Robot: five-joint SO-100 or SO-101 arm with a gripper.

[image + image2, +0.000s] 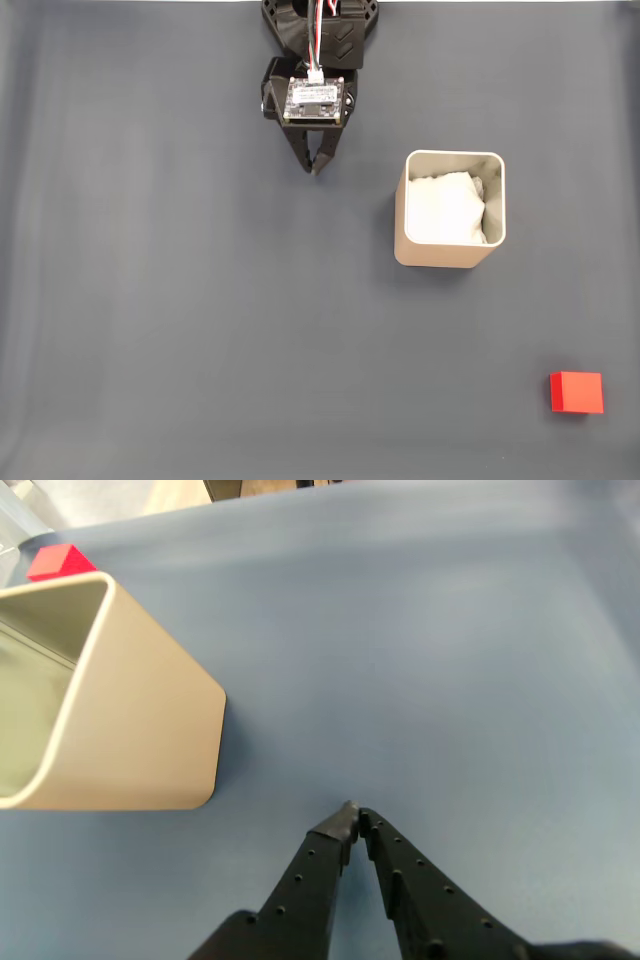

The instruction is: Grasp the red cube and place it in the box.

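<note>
Gripper [353,817] at bottom of wrist view: black fingers pressed together at tips, jaws closed, nothing held, nothing touched, poised over bare blue-grey mat [420,660]. Beige box [150,740] left of gripper, apart from it. Red cube [60,562] beyond box, at far edge of mat. Fixed view: gripper [315,168] top centre; box [452,258] to its right, white padding [445,208] inside; red cube [576,392] bottom right, well apart from box.

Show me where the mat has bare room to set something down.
In the fixed view, everything left of the gripper and box is bare, as is the strip between box and red cube. No spot is crowded; the box interior holds white padding.
</note>
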